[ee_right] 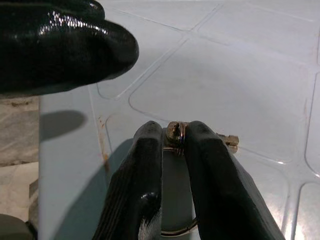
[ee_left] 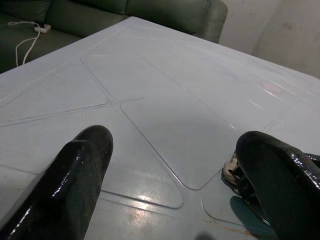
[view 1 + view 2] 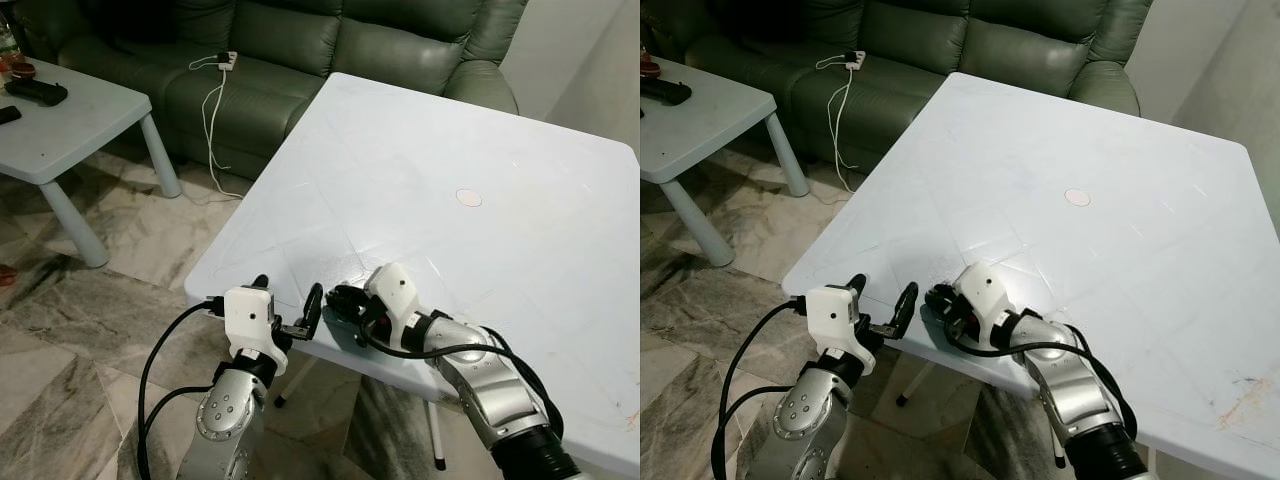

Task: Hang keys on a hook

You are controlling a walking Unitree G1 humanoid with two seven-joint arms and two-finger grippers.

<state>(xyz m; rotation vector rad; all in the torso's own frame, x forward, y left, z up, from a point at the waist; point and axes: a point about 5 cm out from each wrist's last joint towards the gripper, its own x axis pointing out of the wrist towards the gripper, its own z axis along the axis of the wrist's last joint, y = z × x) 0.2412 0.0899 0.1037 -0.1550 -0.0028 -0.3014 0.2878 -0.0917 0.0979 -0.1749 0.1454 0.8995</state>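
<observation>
My right gripper (image 3: pixel 340 300) rests on the near left corner of the pale blue table (image 3: pixel 450 150), shut on a small bunch of keys (image 1: pixel 176 131). In the right wrist view a brass key head sticks out between the two black fingertips, and a metal ring shows lower down between the fingers. My left gripper (image 3: pixel 288 295) is open just left of it at the table's edge, its fingers spread wide with nothing between them. One of the left gripper's fingers (image 1: pixel 60 45) looms close to the held keys.
A dark green sofa (image 3: pixel 300 40) stands behind the table, with a white power strip and cable (image 3: pixel 228 60) on it. A low pale side table (image 3: pixel 70 120) carrying a black remote (image 3: pixel 35 92) is at the far left. Marble floor lies between them.
</observation>
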